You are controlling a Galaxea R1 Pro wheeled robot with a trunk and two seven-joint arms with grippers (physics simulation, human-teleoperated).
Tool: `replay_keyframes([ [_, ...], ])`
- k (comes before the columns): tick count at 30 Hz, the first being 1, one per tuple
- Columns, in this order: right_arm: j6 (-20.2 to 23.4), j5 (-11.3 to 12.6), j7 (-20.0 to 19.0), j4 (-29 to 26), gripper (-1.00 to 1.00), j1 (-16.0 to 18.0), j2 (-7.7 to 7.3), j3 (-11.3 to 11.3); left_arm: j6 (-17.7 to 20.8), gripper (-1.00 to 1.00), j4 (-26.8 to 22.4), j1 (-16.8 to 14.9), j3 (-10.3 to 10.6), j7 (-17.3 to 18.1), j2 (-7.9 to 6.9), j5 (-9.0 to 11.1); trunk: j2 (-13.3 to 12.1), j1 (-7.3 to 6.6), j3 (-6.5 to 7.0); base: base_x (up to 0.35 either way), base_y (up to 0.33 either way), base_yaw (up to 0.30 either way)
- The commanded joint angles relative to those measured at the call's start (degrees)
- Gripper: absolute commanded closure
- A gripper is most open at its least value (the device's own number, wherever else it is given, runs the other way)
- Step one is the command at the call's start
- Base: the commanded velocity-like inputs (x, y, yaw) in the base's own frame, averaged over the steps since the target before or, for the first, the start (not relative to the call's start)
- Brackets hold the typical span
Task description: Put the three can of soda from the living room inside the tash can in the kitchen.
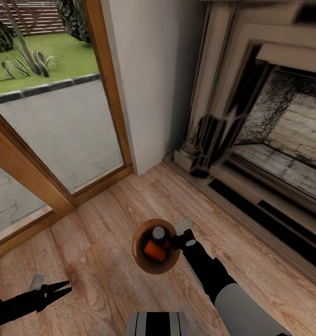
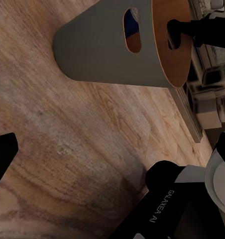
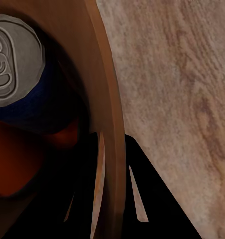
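Note:
The brown tash can point(image 1: 158, 269) is over the light wood floor just ahead of me, and its grey outer wall point(image 2: 102, 50) shows in the left wrist view. My right gripper point(image 1: 176, 241) is shut on its rim point(image 3: 105, 99), one finger inside and one outside. Inside stand a dark blue can of soda with a silvery top point(image 1: 158, 232) and an orange can of soda point(image 1: 155, 250). The right wrist view sees the blue can point(image 3: 13, 64) and the orange can point(image 3: 18, 154) up close. I cannot make out a second orange can. My left gripper point(image 1: 60, 288) hangs open and empty at the lower left.
A fireplace point(image 1: 270, 121) with a carved surround and low hearth step stands at the right. A white wall corner point(image 1: 148, 93) is ahead. A wood-framed glass door point(image 1: 60, 130) onto a patio is at the left. Wood floor point(image 1: 97, 224) lies between them.

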State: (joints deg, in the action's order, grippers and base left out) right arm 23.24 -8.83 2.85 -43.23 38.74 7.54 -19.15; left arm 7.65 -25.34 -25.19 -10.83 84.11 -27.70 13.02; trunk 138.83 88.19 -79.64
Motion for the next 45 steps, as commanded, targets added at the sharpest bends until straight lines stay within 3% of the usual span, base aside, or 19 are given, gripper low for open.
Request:
replay_keyframes([
  [1, 0.0, 0.5, 0.0, -0.1, -1.00, -0.1, 0.02, 0.0, 0.0, -1.00, 0.0, 0.0, 0.0, 0.0, 0.01, 0.0, 0.0, 1.06, -0.01, 0.000, 0.000, 0.000],
  [45, 0.0, 0.6, 0.0, -0.1, -1.00, -0.1, -0.01, 0.0, 0.0, -1.00, 0.0, 0.0, 0.0, 0.0, 0.01, 0.0, 0.0, 1.06, -0.01, 0.000, 0.000, 0.000],
])
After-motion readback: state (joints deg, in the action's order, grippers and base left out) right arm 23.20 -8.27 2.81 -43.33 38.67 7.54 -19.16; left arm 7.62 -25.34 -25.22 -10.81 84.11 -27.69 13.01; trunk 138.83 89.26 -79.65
